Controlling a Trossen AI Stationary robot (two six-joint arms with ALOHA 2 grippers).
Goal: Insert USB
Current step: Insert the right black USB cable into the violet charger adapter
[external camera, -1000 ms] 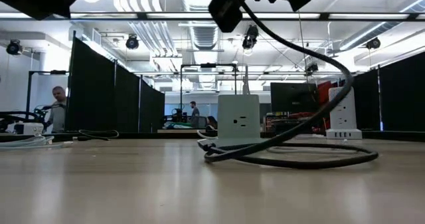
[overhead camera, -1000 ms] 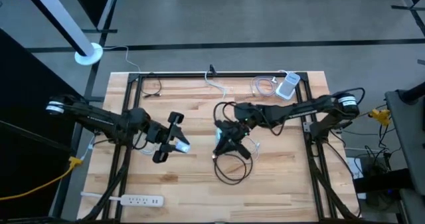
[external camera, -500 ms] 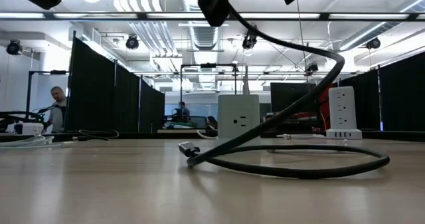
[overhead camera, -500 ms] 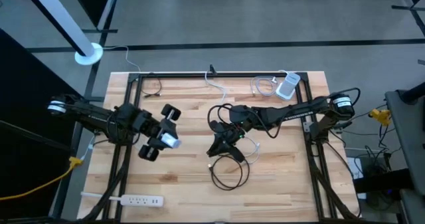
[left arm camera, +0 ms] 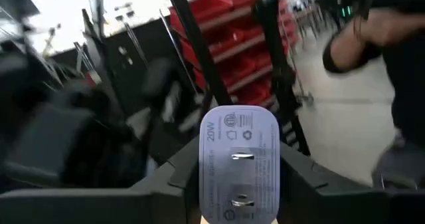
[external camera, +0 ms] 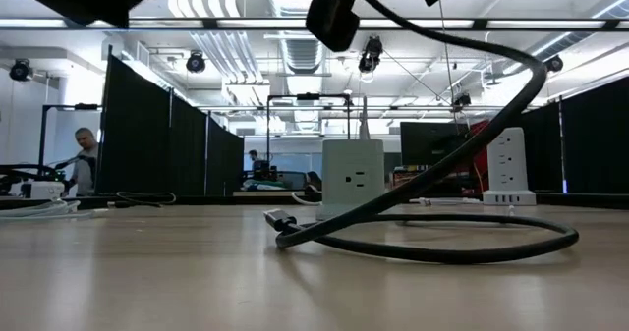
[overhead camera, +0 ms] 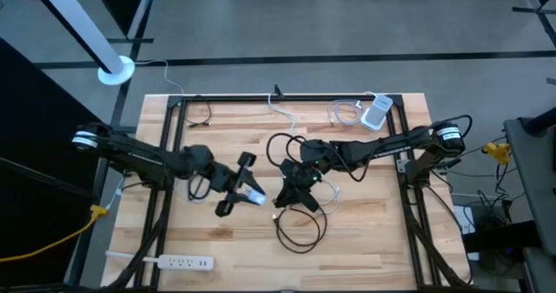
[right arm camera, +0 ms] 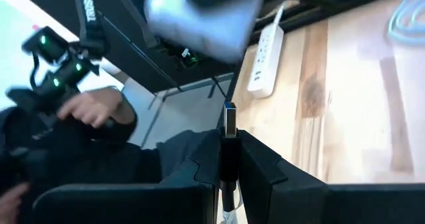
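Your left gripper (overhead camera: 248,191) clamps the white charger (left arm camera: 239,164) just beside your right gripper (overhead camera: 291,186), which pinches the USB plug (right arm camera: 229,134), its black cable (overhead camera: 300,228) looped on the table (overhead camera: 365,241).

Glossy white plastic charger (left arm camera: 239,163), wood table (overhead camera: 365,241)

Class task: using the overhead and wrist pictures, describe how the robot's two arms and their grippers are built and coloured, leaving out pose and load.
Both arms are slim, dark, jointed links, each with a white band at its outer joint. The left gripper and right gripper are black with two angular, blocky fingers. Thin dark cables run along the right arm near its base.
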